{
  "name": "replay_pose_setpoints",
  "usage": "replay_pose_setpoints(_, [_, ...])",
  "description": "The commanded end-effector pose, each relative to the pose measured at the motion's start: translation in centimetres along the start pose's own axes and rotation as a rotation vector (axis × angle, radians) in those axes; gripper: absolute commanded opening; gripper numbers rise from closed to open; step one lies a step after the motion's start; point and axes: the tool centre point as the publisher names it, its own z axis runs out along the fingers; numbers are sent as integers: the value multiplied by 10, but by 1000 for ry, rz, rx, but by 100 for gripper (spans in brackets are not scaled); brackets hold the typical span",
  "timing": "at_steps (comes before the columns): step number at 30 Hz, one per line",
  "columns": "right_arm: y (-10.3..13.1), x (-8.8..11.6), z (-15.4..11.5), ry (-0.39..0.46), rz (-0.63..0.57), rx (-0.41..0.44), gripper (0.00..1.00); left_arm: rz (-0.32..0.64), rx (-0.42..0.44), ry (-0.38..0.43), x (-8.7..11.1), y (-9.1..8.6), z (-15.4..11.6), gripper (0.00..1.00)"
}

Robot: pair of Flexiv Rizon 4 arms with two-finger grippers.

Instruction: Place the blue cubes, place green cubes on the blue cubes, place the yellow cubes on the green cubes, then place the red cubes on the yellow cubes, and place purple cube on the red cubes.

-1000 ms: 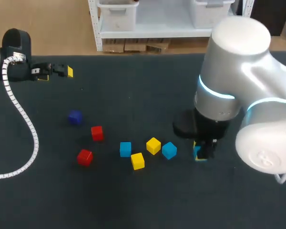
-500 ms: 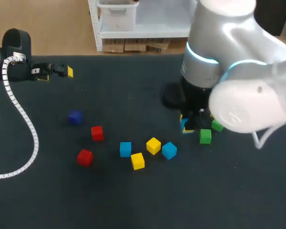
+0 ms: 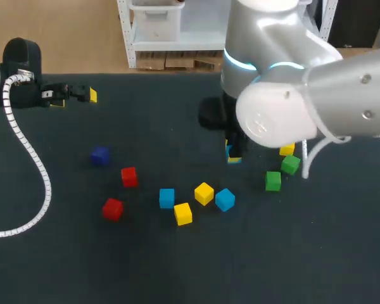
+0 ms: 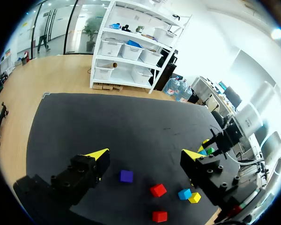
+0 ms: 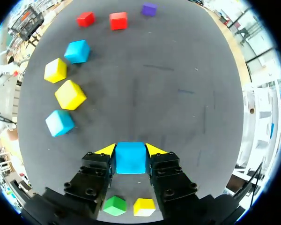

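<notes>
Since a second ago, the right gripper (image 5: 130,151) has carried its blue cube (image 5: 130,160) left and farther away, over the middle of the table (image 3: 177,114). Its fingers squeeze the cube from both sides. The left gripper (image 4: 145,154) sits far left, fingers apart, holding nothing. I think this is the blue step: next, lower the cube onto a bare spot and let go. I can read no writing on the cubes.
</notes>
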Motion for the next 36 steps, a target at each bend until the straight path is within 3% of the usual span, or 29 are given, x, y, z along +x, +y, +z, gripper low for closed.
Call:
replay_pose_setpoints(1, [-22,-2,5,2,23,-92,0,2,11,-7,2,2,-1,100])
replay_pose_setpoints(13, [-24,0,21,13,43,-124,0,2,11,-7,2,2,-1,100])
replay_pose_setpoints(15, [-25,1,24,14,38,-122,21,2,11,-7,2,2,-1,100])
replay_pose_setpoints(18, [-24,2,24,17,43,-120,38,2,11,-7,2,2,-1,100])
replay_pose_setpoints(19, [-25,2,24,17,46,-117,84,2,11,-7,2,2,-1,100])
replay_pose_setpoints(20, [-25,2,24,17,47,-117,100,2,11,-7,2,2,-1,100])
replay_pose_setpoints(28, [-29,0,11,-8,104,-87,100,2,11,-7,2,2,-1,100])
replay_pose_setpoints(36, [-13,0,-32,-86,284,-44,100,2,11,-7,2,2,-1,100])
